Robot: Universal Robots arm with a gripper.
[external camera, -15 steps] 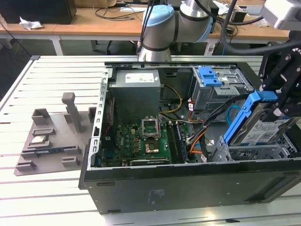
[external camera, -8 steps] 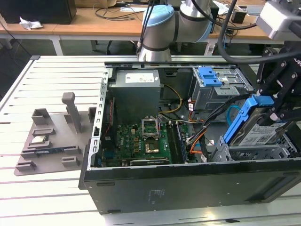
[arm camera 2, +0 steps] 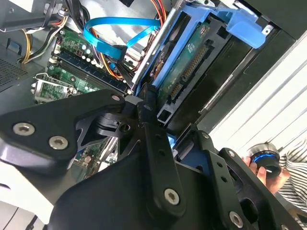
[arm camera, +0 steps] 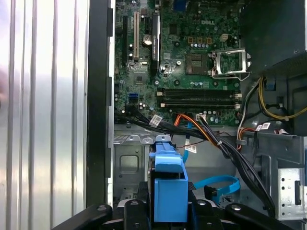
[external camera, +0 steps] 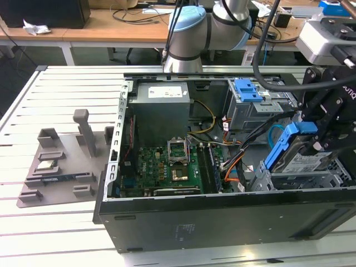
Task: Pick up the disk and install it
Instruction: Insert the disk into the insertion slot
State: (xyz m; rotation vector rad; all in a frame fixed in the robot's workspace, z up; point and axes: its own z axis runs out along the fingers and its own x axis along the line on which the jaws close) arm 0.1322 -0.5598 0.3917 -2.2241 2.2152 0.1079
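Exterior view: the gripper (external camera: 318, 146) is clenched on the disk (external camera: 309, 163), from above. The disk hangs tilted over the drive bay (external camera: 300, 181). Its long axis slants down into that bay, and its blue rail (external camera: 281, 147) is on the side away from the bay's outer wall.

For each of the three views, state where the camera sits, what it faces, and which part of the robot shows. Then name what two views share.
Exterior view: off the arm, looking down into the computer case; shows the arm and the gripper holding the disk.
First wrist view: on the wrist, facing the motherboard; the gripper flanks the disk's blue rail.
Second wrist view: on the wrist, looking past the gripper's black links at the disk.
Shared: both wrist views show the motherboard and disk.
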